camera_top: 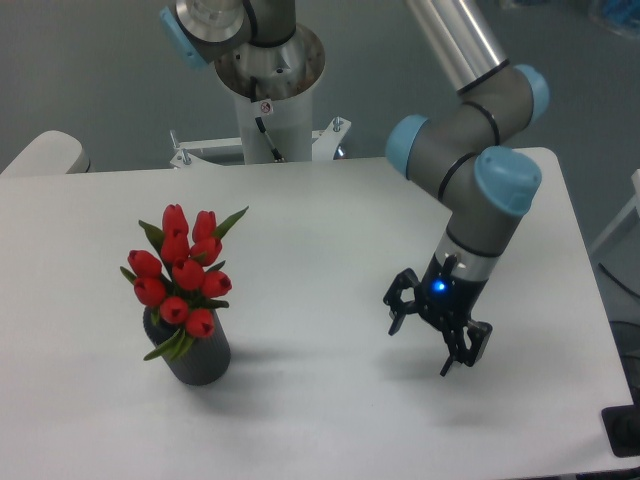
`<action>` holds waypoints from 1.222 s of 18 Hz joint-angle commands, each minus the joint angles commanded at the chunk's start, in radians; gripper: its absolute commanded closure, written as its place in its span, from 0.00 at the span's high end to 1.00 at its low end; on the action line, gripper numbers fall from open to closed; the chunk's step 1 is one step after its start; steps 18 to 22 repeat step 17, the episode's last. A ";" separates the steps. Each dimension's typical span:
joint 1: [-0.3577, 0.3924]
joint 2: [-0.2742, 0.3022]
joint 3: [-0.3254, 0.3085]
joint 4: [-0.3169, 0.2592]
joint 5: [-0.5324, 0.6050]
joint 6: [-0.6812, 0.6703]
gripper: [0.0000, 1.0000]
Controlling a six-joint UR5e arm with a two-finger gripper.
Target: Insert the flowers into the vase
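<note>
Standing in the vase (197, 355), the flowers (182, 268) sit well to the left of the claw (434, 333), which hangs spread wide and empty over the desk (320, 210). Retreating well means moving clear, away from the blooms.

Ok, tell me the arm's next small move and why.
Probably just keep lowering the pincer, clear of the vase, and stop. The flowers already stand in the vase, and the pincer is open, empty, and well off to the side over the table.
</note>
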 joint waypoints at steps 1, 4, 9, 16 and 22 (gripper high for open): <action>-0.012 -0.006 0.003 -0.005 0.022 0.000 1.00; -0.037 -0.025 0.021 -0.023 0.130 0.020 1.00; -0.060 -0.072 0.109 -0.132 0.224 0.117 1.00; -0.063 -0.078 0.123 -0.150 0.229 0.118 1.00; -0.063 -0.078 0.123 -0.150 0.229 0.120 1.00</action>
